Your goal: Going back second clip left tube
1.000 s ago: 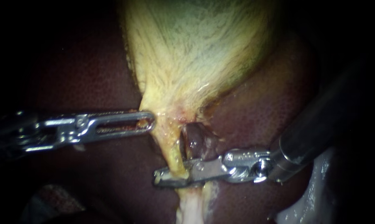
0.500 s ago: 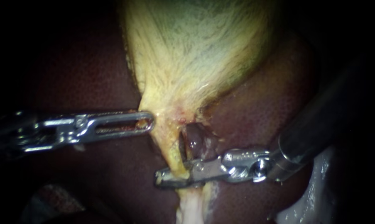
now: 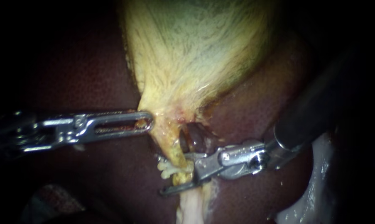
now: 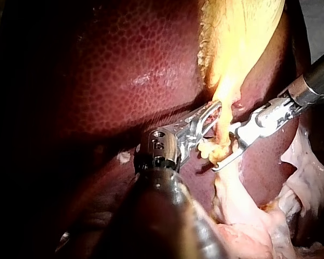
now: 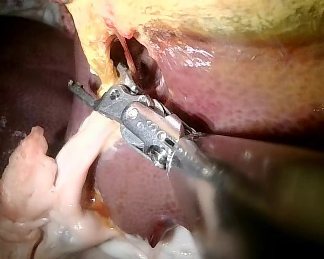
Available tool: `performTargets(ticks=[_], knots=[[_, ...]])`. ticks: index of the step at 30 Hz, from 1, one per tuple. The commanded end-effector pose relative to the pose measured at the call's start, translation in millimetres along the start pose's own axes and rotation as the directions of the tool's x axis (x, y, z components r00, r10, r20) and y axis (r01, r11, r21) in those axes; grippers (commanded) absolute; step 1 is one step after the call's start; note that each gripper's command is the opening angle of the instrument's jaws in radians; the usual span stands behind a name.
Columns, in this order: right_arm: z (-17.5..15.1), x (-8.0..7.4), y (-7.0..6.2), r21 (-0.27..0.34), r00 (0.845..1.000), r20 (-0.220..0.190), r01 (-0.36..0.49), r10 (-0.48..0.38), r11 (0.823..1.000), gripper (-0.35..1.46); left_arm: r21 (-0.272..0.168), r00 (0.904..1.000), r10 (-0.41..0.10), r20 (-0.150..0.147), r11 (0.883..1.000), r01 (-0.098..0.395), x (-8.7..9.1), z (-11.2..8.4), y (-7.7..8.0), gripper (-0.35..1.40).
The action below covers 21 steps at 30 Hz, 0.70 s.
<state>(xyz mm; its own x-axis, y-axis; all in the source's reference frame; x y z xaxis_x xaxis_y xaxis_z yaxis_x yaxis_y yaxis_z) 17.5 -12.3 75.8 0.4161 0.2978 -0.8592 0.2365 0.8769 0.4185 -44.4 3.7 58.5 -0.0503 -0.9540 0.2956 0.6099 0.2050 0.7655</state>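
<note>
Gaping right instrument [image 3: 172,174] astride left tube [image 3: 171,146], clip [image 3: 167,168] seemingly on

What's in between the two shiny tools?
The yellowish left tube lies between the left instrument and the right instrument, with a pale clip on it at the right one's open jaws. The endoscope view shows it.

gallbladder [image 3: 195,49] ran off top edge | left instrument [image 3: 148,123] shaft lay lost in dark | right instrument [image 3: 175,174] shaft was blurred, cropped

liver [image 3: 91,74]: dark red, speckled | gallbladder [image 3: 195,49]: yellow-green, streaked | clip [image 3: 170,168]: cream
</note>
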Motion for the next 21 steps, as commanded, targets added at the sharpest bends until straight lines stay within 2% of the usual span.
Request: performTargets(ticks=[1,11,21], knots=[[-0.2,0.0,0.0,0.002,1.000,0.002,0.001,-0.001,1.000,0.60,0.000,1.0000,0.000,0.000,1.000,0.000,0.0,-0.1,0.0,-0.35],[-1.9,-0.8,-0.1,0.010,1.000,0.001,0.010,-0.010,1.000,0.60,0.000,1.0000,0.000,0.000,1.000,0.000,0.0,-0.1,0.0,-0.35],[-4.0,-0.1,-0.8,0.022,1.000,-0.003,0.007,-0.007,1.000,0.60,0.001,1.0000,0.001,-0.001,1.000,-0.001,0.1,-0.4,0.2,-0.35]])
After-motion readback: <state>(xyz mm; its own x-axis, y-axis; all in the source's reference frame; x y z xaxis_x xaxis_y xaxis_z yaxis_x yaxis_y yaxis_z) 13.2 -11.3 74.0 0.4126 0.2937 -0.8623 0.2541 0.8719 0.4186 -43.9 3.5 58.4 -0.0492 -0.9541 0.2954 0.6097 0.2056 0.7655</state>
